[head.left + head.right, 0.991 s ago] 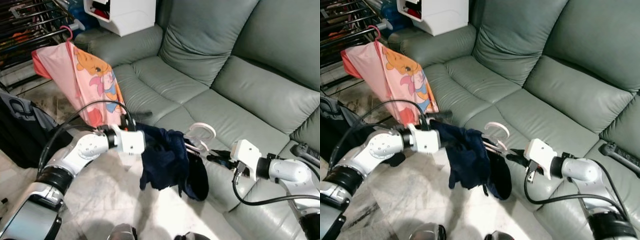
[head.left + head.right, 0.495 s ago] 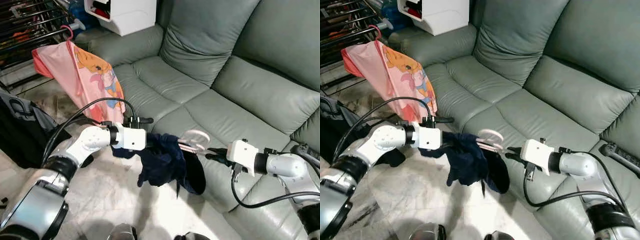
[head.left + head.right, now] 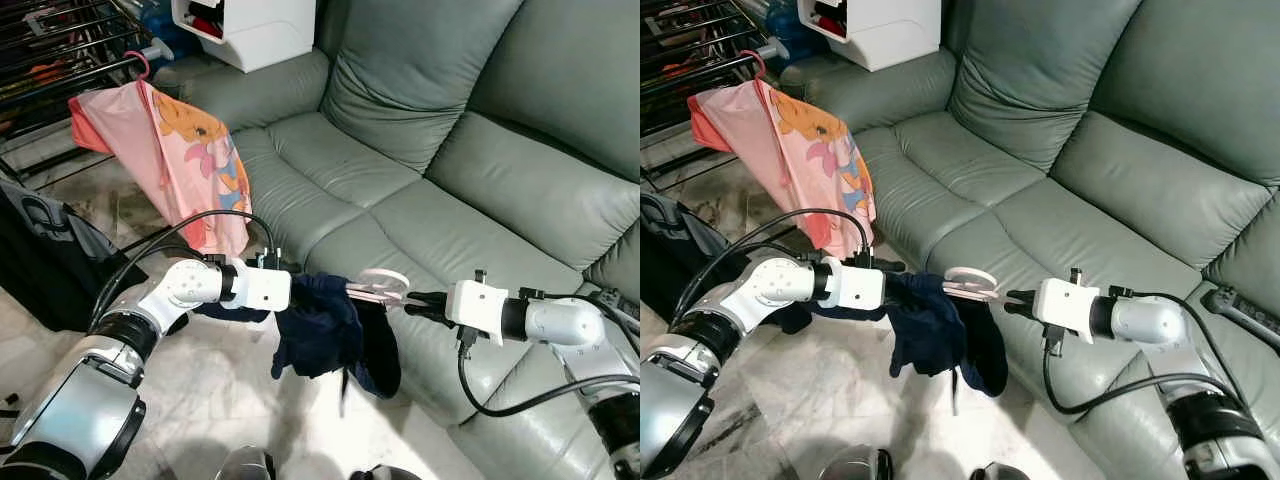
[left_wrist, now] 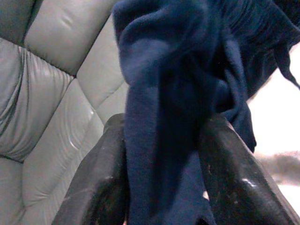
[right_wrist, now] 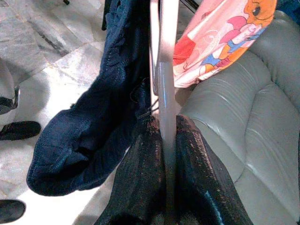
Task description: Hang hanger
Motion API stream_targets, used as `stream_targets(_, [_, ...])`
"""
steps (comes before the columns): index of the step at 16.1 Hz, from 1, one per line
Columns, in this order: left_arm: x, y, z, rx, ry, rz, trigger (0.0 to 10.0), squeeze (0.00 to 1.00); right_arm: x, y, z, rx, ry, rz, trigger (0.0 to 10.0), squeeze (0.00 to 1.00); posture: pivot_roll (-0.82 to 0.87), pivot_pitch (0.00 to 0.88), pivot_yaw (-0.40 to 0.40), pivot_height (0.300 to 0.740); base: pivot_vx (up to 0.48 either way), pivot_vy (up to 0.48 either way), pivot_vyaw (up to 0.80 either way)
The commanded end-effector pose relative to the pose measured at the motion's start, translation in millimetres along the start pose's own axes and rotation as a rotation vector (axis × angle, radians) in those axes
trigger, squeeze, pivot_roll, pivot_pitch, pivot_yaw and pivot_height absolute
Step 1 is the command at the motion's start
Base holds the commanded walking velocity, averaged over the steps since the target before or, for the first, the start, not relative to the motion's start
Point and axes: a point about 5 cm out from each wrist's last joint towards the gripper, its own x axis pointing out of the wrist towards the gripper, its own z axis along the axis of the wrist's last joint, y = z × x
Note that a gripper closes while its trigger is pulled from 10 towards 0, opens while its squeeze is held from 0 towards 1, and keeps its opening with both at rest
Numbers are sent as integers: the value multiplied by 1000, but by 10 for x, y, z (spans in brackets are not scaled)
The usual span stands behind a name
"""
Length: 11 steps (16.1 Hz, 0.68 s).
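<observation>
We observe both arms extended in front of a grey-green leather sofa (image 3: pixel 420 190), holding one load between them above the pale marble floor (image 3: pixel 200 400).

The left gripper (image 3: pixel 296 290) is clenched on a dark navy fleece garment (image 3: pixel 320 335); in the left wrist view the cloth (image 4: pixel 173 108) is pinched between the two black fingers (image 4: pixel 101 183) and hangs down past them.

The right gripper (image 3: pixel 1012 297) is clamped on a pale pink plastic hanger (image 3: pixel 970 280); the right wrist view shows its thin bar (image 5: pixel 166 93) squeezed between both fingers (image 5: pixel 140 183). The hanger lies roughly level between the two grippers, just off the sofa's front edge, with the navy garment draped over it and sagging beneath.

To the robot's left we note a dark metal drying rack (image 3: pixel 60 50). A pink cartoon-print shirt (image 3: pixel 180 160) hangs from it on a pink hook, well apart from the held hanger. A white box-shaped unit (image 3: pixel 255 25) stands behind the sofa arm.
</observation>
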Motion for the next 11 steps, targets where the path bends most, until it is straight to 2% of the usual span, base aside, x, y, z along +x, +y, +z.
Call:
stream_targets(1, [-2, 71, 15, 26, 12, -11, 0, 0, 27, -62, 78, -49, -34, -11, 10000, 0, -42, 35, 45, 740, 0, 0, 0])
stream_targets(6, [4, 169, 35, 26, 17, 3, 0, 0, 86, -72, 87, -91, -35, 7, 10000, 0, -40, 33, 47, 740, 0, 0, 0])
stream_targets(11, [20, 164, 22, 6, 34, -29, 0, 0, 140, -114, 123, -115, -49, -4, 10000, 0, -41, 38, 50, 740, 0, 0, 0])
